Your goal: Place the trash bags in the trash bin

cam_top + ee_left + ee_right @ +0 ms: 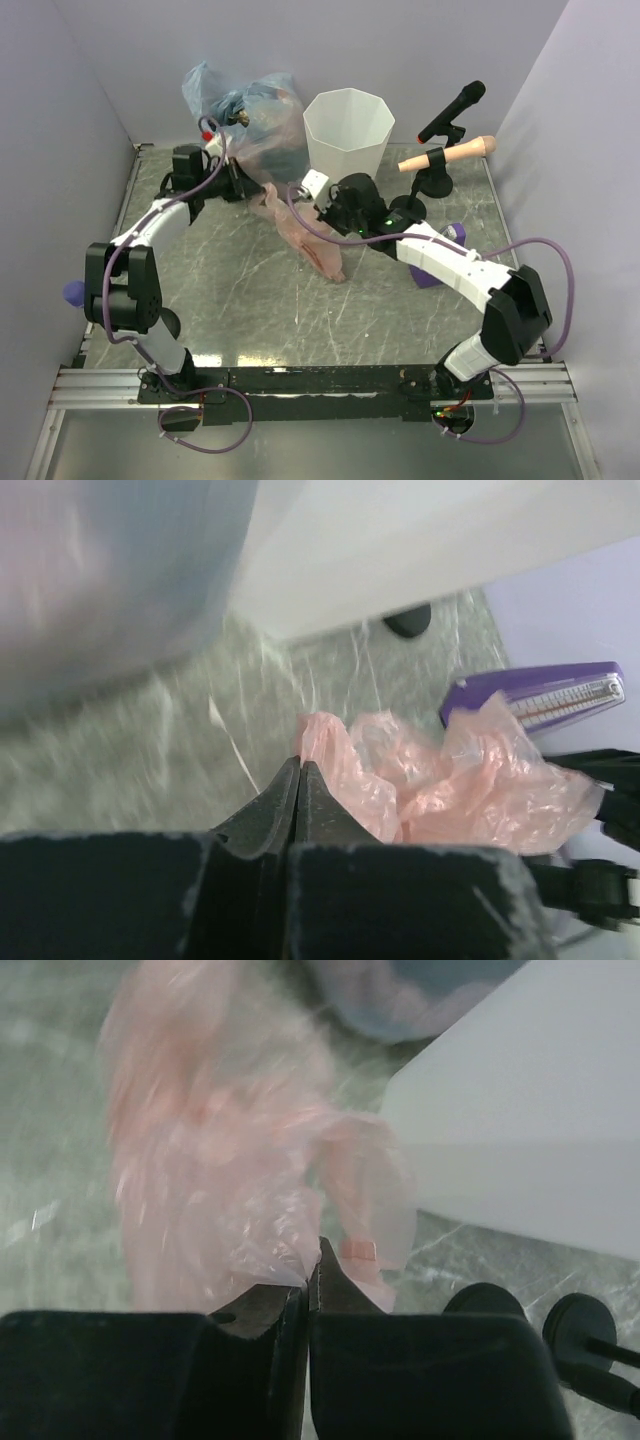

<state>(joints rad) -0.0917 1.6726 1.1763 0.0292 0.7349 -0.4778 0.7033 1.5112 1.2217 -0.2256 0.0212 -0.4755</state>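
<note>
The white faceted trash bin (346, 130) stands at the back centre; its wall shows in the left wrist view (400, 540) and the right wrist view (520, 1130). A thin pink trash bag (305, 238) hangs crumpled in front of the bin, between both grippers. My left gripper (248, 187) is shut, with the bag's edge (420, 780) at its tips (298, 768). My right gripper (322, 200) is shut on another fold of the bag (220, 1190), pinched at its tips (312, 1265). A stuffed clear-bluish bag (240, 105) sits left of the bin.
A black microphone on a stand (450, 110) and a tan handle (450, 152) stand right of the bin. A purple object (440, 258) lies under my right arm and shows in the left wrist view (530, 695). Walls close in the left, back and right.
</note>
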